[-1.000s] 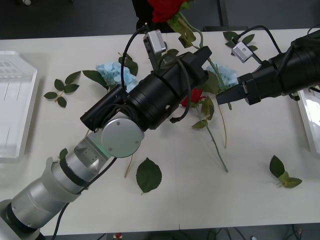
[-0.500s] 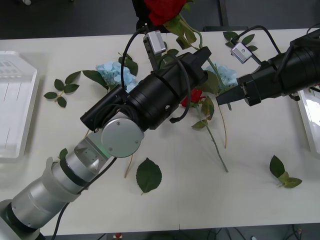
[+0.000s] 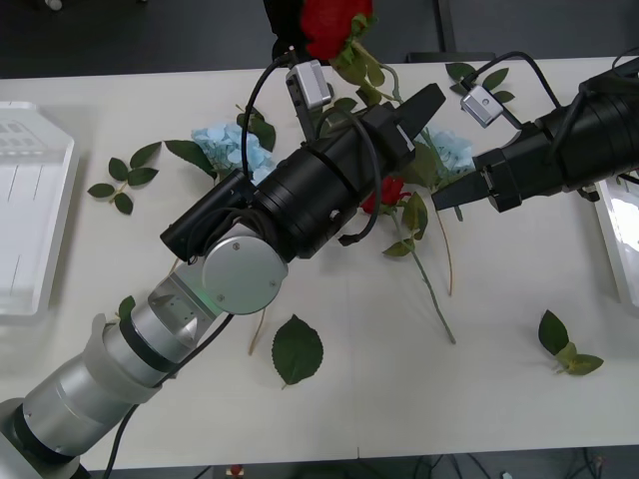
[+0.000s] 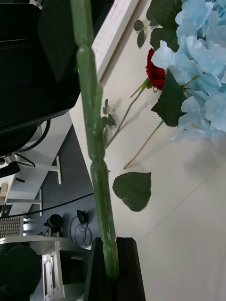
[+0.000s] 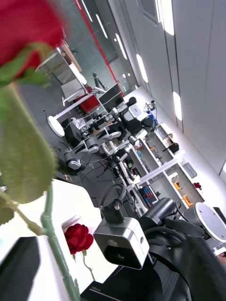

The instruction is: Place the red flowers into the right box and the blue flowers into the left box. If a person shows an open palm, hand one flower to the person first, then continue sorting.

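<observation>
A red flower (image 3: 334,20) hangs high over the table's far edge, its stem (image 4: 96,141) running down into my right gripper (image 3: 446,194), which is shut on it. My left gripper (image 3: 424,104) stands open around the same stem, just below the head (image 5: 28,28), with one finger (image 5: 19,270) on each side. Another red flower (image 3: 389,190) lies on the table beneath my left arm. One blue flower (image 3: 228,145) lies left of that arm, a second (image 3: 454,150) by my right gripper. The left box (image 3: 30,210) and the right box (image 3: 624,239) sit at the table's ends.
Loose leaves lie scattered: a big one (image 3: 298,349) near the front, a sprig (image 3: 122,180) towards the left box, another (image 3: 561,344) at the front right. Thin stems (image 3: 434,289) cross the middle of the table.
My left gripper's fingers have spread apart from the rose stem. The rose head has shifted slightly. My right gripper has closed on the stem in the same place.
</observation>
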